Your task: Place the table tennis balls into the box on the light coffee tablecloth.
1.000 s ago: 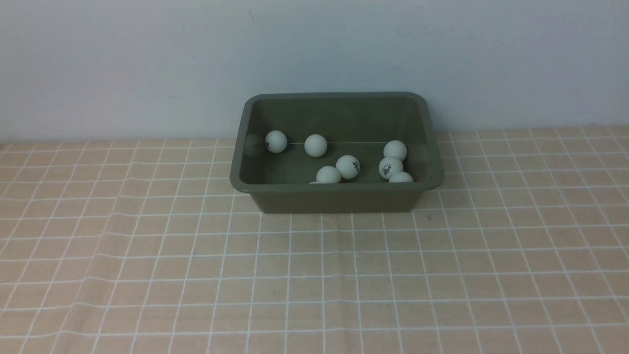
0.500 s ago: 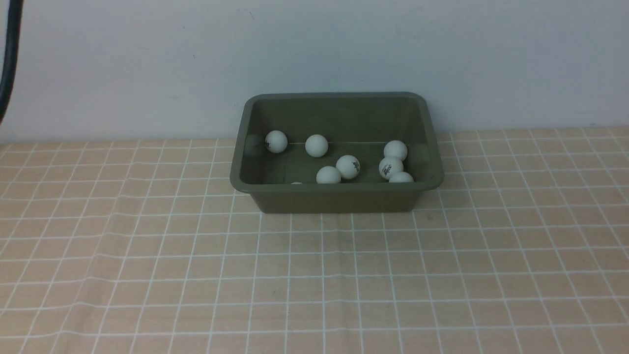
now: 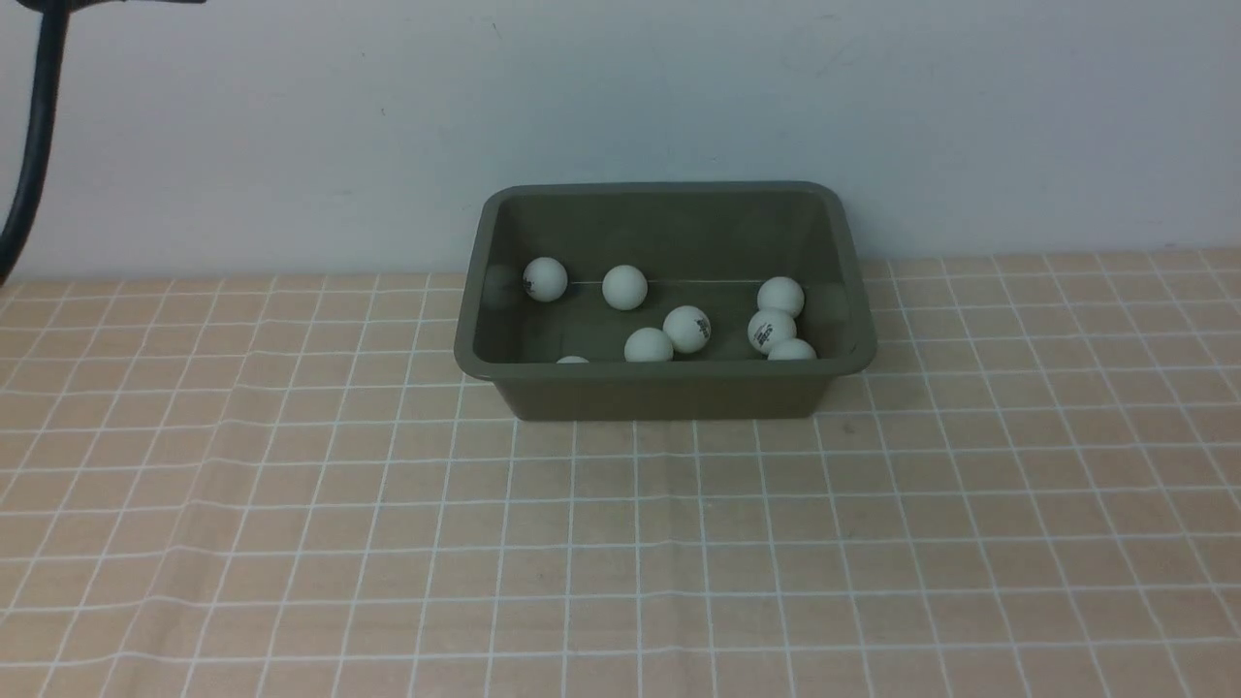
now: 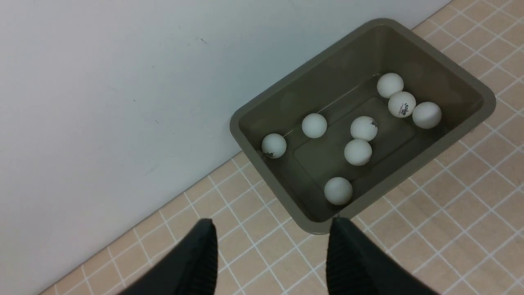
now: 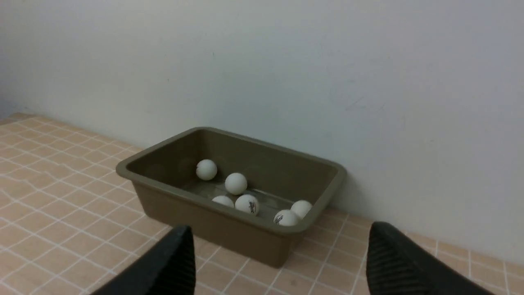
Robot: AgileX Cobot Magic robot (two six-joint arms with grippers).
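Observation:
The olive-green box [image 3: 669,373] stands on the light coffee tablecloth [image 3: 620,543], at the back against the wall. Several white table tennis balls [image 3: 687,329] lie inside it, some with black marks; one [image 3: 572,360] just peeks over the front rim. No ball shows on the cloth. In the left wrist view the left gripper [image 4: 272,229] is open and empty, raised above the cloth beside the box [image 4: 305,225] with its balls [image 4: 357,151]. In the right wrist view the right gripper [image 5: 280,231] is open and empty, set back from the box [image 5: 237,233] and balls [image 5: 247,203].
A pale wall [image 3: 620,97] rises right behind the box. A black cable of the left arm [image 3: 29,145] hangs at the far top left of the front view. The cloth has slight creases on the left.
One ball by the box's front wall has rolled to the left. The left arm's black cable has come into the top left of the front view.

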